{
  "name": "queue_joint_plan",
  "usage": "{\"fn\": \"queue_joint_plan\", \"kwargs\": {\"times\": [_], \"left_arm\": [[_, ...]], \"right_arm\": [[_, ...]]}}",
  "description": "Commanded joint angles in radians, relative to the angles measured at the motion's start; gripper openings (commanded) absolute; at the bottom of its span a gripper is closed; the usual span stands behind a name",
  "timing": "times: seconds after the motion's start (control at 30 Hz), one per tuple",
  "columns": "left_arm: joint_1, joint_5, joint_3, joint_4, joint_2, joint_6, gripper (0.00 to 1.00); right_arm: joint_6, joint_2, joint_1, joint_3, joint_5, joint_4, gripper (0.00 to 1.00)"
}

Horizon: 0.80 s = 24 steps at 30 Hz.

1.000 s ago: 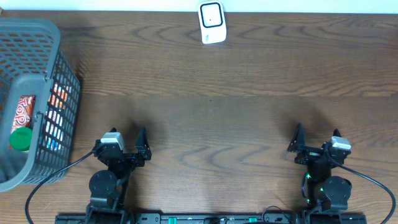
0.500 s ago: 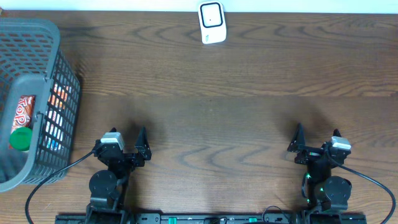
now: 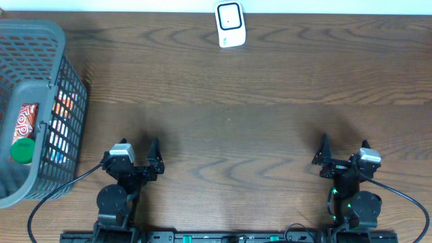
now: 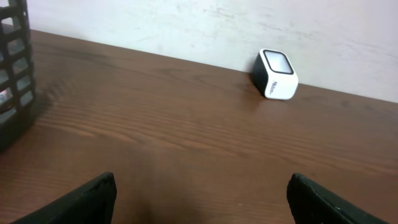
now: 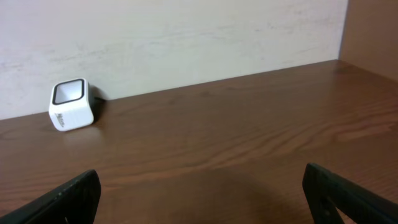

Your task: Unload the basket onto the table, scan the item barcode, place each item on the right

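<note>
The white barcode scanner (image 3: 230, 24) stands at the far edge of the table, facing up; it also shows in the left wrist view as the scanner (image 4: 277, 74) and in the right wrist view as the scanner (image 5: 71, 104). Items lie in the grey basket (image 3: 64, 47) at the left: a red packet (image 3: 25, 120) and a green cap (image 3: 22, 150). My left gripper (image 3: 133, 155) sits near the front edge, open and holding nothing. My right gripper (image 3: 344, 155) sits at the front right, also open with bare table between its fingers (image 5: 68, 196).
The basket's dark mesh wall (image 4: 13, 68) shows at the left edge of the left wrist view. A pale wall runs behind the table's far edge. Brown wooden tabletop (image 3: 229, 121) lies between the grippers and the scanner.
</note>
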Motion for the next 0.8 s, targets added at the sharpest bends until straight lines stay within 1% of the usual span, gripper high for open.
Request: {"fn": "queue_joint_plan", "kwargs": {"times": [0.0,0.13,0.6,0.77], "left_arm": [[0.002,0.043,-0.018,-0.019,0.0,0.024,0.88],[0.002,0.115,-0.011,-0.019,0.0,0.086,0.88],[0.002,0.116,-0.01,-0.019,0.0,0.088,0.88],[0.002,0.116,0.042,-0.021,0.01,0.104,0.88]], "right_arm": [[-0.011,0.0,-0.003,-0.002,0.012,-0.002,0.99],[-0.011,0.0,-0.003,-0.002,0.012,-0.002,0.99],[-0.011,0.0,-0.003,-0.002,0.012,-0.002,0.99],[-0.011,0.0,-0.003,-0.002,0.012,-0.002,0.99]]}}
